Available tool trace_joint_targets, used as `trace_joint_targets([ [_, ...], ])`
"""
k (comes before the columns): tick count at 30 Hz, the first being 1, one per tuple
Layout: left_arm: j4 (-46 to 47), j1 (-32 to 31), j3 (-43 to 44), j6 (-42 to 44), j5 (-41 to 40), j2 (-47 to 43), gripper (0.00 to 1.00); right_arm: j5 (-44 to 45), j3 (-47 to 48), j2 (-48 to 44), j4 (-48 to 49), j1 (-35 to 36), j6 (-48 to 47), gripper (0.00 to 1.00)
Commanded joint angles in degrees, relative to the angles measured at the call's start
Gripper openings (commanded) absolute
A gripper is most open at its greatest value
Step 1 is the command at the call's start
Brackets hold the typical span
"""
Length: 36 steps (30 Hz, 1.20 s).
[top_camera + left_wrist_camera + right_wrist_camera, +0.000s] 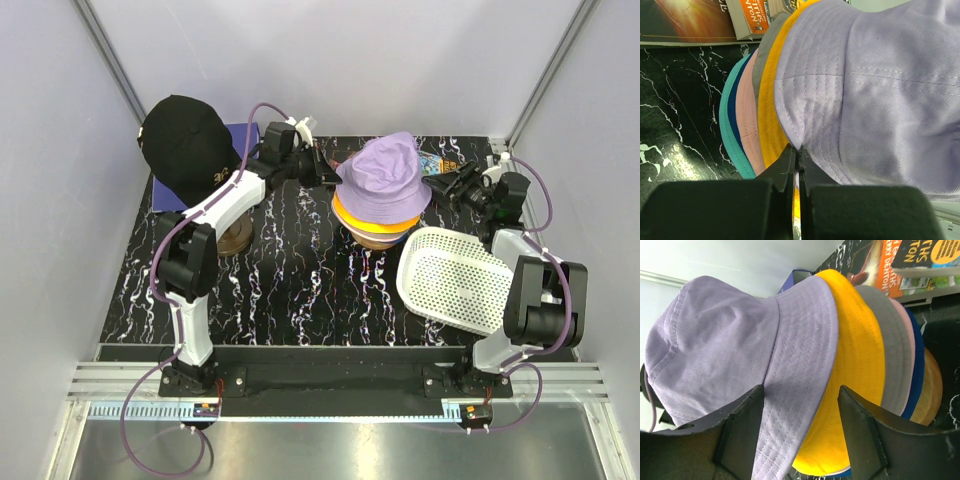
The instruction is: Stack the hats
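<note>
The black marbled table (280, 290) is seen from above, with a white perforated basket (455, 278) lying tilted at its right side, close to the right arm; a stack of hats (378, 215) is placed at the far middle of the table, between the two grippers; a lavender hat (385, 175) is set on top of it, and below it an orange hat (769, 100), a grey one, a pink hat (747, 120), a blue one and a teal hat (725, 127) are nested; a black baseball cap (190, 145) is kept apart at the far left corner; the left gripper (797, 152) is pressed closed on the lavender hat's brim at the stack's left side; the right gripper (800, 390) is held wide apart, with the same brim between its fingers (742, 425); books (747, 17) are seen behind the stack.
</note>
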Motion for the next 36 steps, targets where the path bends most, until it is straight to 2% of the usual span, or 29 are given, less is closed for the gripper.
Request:
trace_joint_targets([
  [1,0.34,0.85,2.69,1.49,-2.48,0.37,0.0,-4.16,1.43,1.1,3.72,-0.11,2.91,0.67],
  [5,0.34,0.85,3.04,1.58,-2.83,0.02,0.0,-4.77,1.96,0.48,-1.74,-0.11,1.77,0.65],
  [7,0.43,0.85,3.13,1.58,-2.83,-0.07,0.0,-4.6,1.43,-0.22,-3.14,-0.02,1.86,0.56],
  [8,0.43,0.77,3.04,1.58,-2.83,-0.25,0.0,-4.34,1.34,-0.48,-3.67,-0.02,2.04,0.51],
  [9,0.34,0.85,3.13,1.67,-2.83,-0.25,0.0,-4.07,1.08,-0.66,-4.37,-0.11,1.86,0.39],
  [11,0.34,0.77,2.69,1.84,-2.66,-0.42,0.0,-3.81,0.73,-0.75,-4.64,-0.11,1.86,0.3],
  [12,0.43,0.85,2.69,1.93,-2.57,-0.42,0.0,-3.46,0.73,-0.49,-5.95,-0.11,1.69,0.16],
  [15,0.34,0.85,2.69,2.28,-2.04,-0.51,0.0,-1.27,1.16,-0.75,-10.24,-0.11,-1.2,0.0],
  [22,0.69,0.85,2.86,1.93,-1.78,-0.25,0.0,8.21,4.41,-0.66,-24.05,-0.11,-10.61,0.0],
  [29,1.83,0.85,2.86,0.53,-0.81,0.98,0.0,12.01,7.66,2.93,-27.67,0.77,-15.8,0.0],
  [36,2.36,0.85,4.27,-0.44,-0.63,3.26,0.0,19.9,12.59,7.16,-35.75,7.44,-22.56,0.0],
])
